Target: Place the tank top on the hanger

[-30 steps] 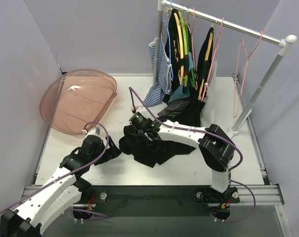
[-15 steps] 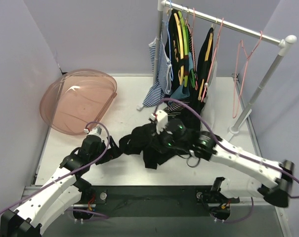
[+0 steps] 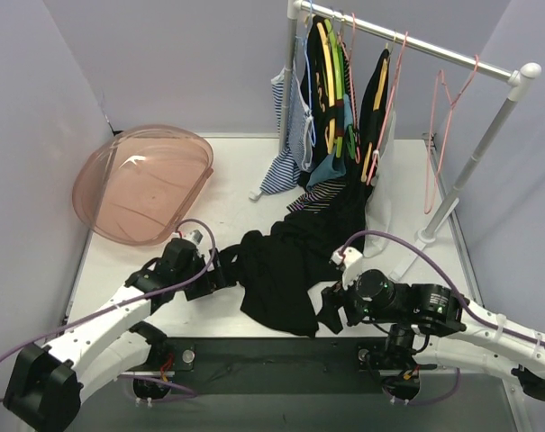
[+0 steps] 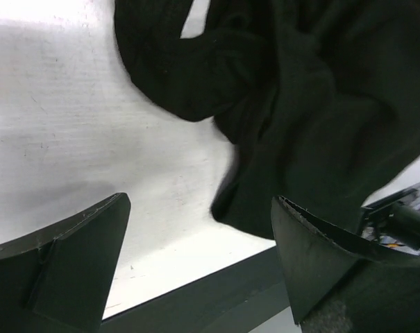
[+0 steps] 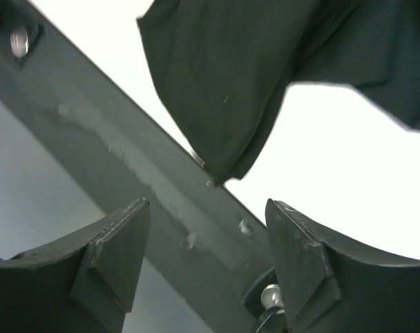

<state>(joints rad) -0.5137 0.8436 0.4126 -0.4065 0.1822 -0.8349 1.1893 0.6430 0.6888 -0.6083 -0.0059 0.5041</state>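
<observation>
Tank top (image 3: pixel 277 281): soft matte black cloth, crumpled lengthwise; I see it on the white table (image 3: pixel 209 202) near 6 o'clock. Hanger (image 3: pixel 437 135): thin pink triangle, on the rail (image 3: pixel 434 49) at 2 o'clock. Left gripper (image 4: pixel 199 202), right gripper (image 5: pixel 206 205): both released, empty.

Even light; table (image 4: pixel 91 125) glares white, tank top (image 3: pixel 281 274) lacks detail.

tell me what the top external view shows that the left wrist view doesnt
Only top external: the clothes rail with the pink hanger hanging empty on it, the striped top, the pink tub and the right arm. Only left wrist: a close look between the left jaws, wide open with nothing in them, and the folds along the fabric's edge. Both: the black tank top lying crumpled on the white table.
</observation>
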